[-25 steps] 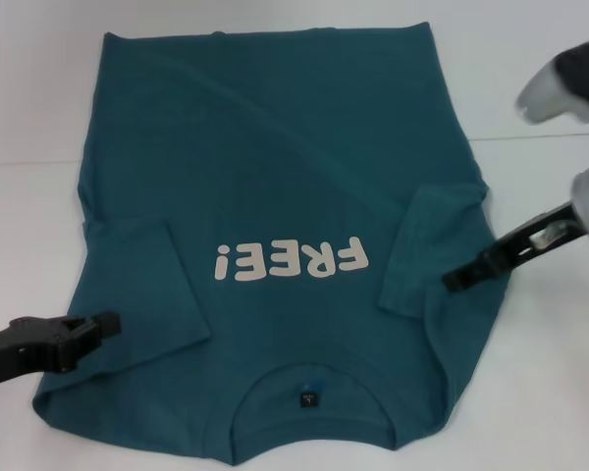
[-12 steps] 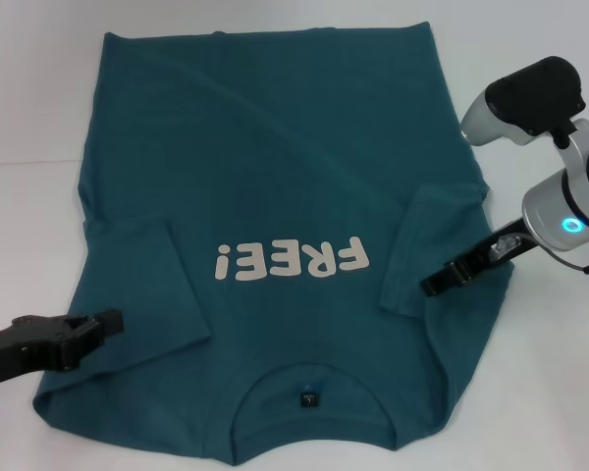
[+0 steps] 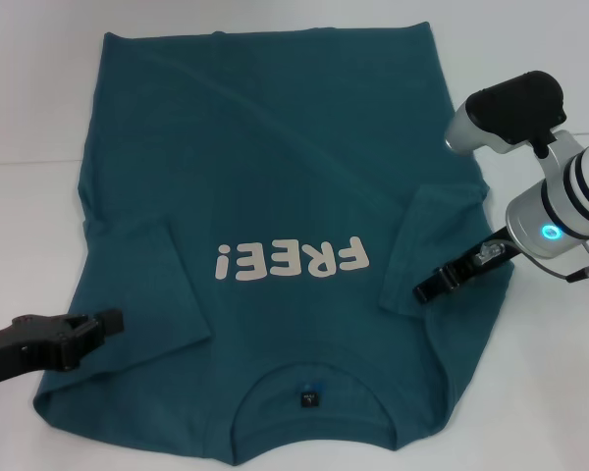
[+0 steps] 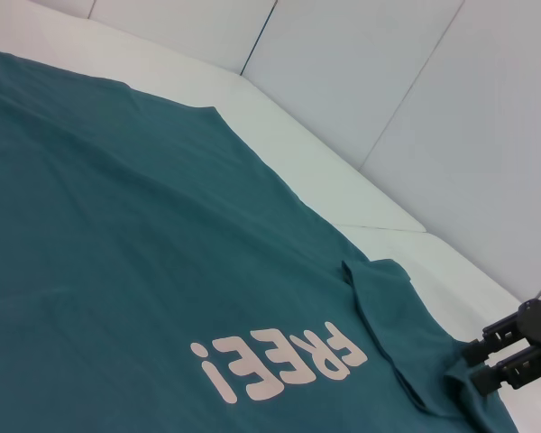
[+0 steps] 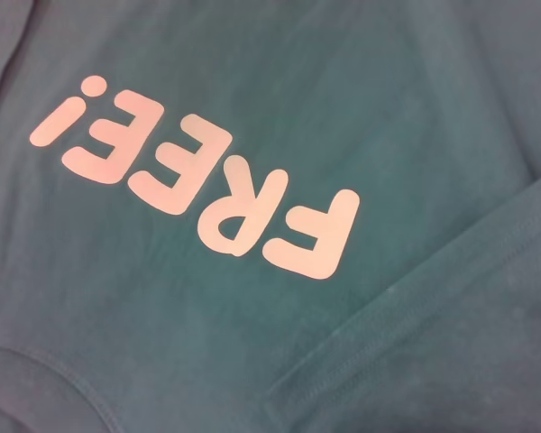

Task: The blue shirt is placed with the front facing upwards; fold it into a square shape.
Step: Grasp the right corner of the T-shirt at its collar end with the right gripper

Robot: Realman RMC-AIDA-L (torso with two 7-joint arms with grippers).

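Note:
The blue shirt (image 3: 275,157) lies flat and front up on the white table, with its collar and small dark label (image 3: 307,398) at the near edge. The white "FREE!" lettering (image 3: 292,262) reads upside down. Both short sleeves are folded inward onto the chest. My left gripper (image 3: 113,322) hovers low over the near left shoulder, beside the folded left sleeve (image 3: 152,294). My right gripper (image 3: 424,290) is open just over the folded right sleeve (image 3: 427,235). The left wrist view shows it (image 4: 464,365) at the cloth's edge. The right wrist view is filled by the shirt (image 5: 388,108).
White table (image 3: 29,216) surrounds the shirt on the left and right. The right arm's white and black wrist housing (image 3: 540,177) stands over the table beside the shirt's right side. White wall panels (image 4: 415,81) rise behind the table.
The right arm has swung in from the right, bringing its gripper leftward onto the folded right sleeve. The left gripper and the shirt have stayed put.

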